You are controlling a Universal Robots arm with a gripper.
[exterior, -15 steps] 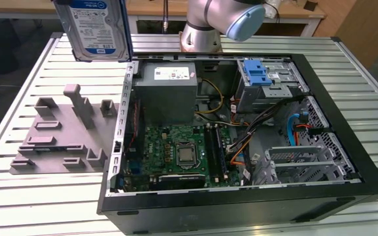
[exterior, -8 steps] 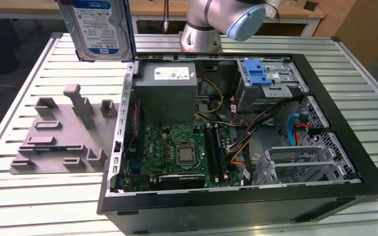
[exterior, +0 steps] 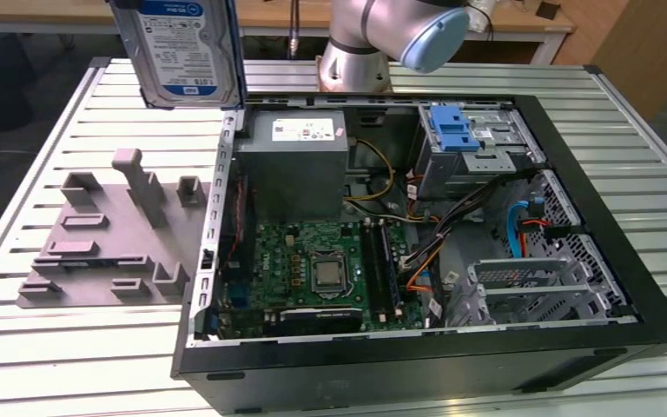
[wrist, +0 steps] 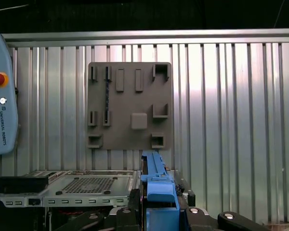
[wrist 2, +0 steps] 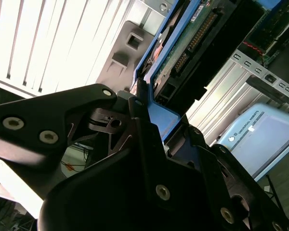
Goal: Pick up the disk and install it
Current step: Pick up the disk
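Pincer (wrist 2: 143, 98) clamps disk (exterior: 183, 48) edge; disk up, prob. clear of case rim (exterior: 223, 200).

The black gripper (wrist 2: 159, 118) clamps the disk (wrist 2: 195, 45) by its blue edge, jaws pressed against it. The disk runs out past the fingertips, its green circuit board and pin connector showing. Beyond it, a grey plate (wrist 2: 125, 45) with raised blocks lies on the ribbed desk (wrist 2: 43, 38). A light-blue pendant (wrist 2: 260, 137) sits off to the gripper's side.
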